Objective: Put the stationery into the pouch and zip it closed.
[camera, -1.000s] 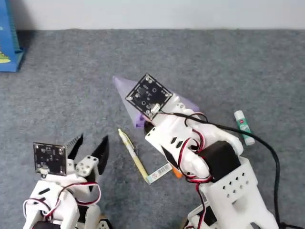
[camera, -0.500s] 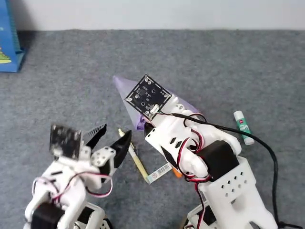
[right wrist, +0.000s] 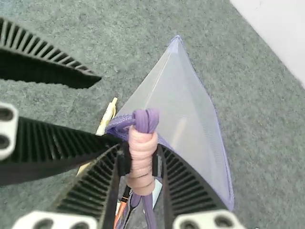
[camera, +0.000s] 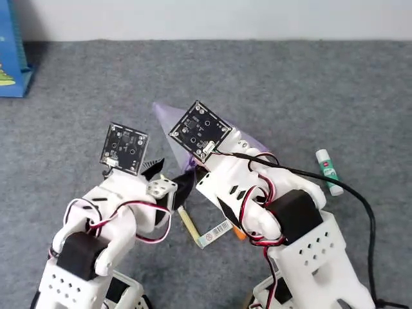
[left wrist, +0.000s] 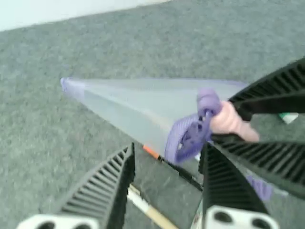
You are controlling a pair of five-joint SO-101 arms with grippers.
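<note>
At centre frame from above, my right gripper (right wrist: 140,145) is clamped on the pouch's (right wrist: 183,95) zip cord (right wrist: 143,136); my left gripper (left wrist: 167,151), spread wide, faces the pouch mouth; the pen (camera: 188,224) lies diagonally just beneath it, nearest that arm.

The pouch (camera: 168,127) hangs above mid-desk (camera: 290,84), the right tool (right wrist: 140,149) at its near end. The left tool (camera: 168,177) hangs just left, over the pen (camera: 188,226). The glue stick (camera: 329,171) lies well apart, right.

pouch (camera: 168,122): mostly hidden under the arms
pen (camera: 190,226): top end under left gripper (camera: 170,177)
blue box (camera: 9,51): cut off at edge
</note>
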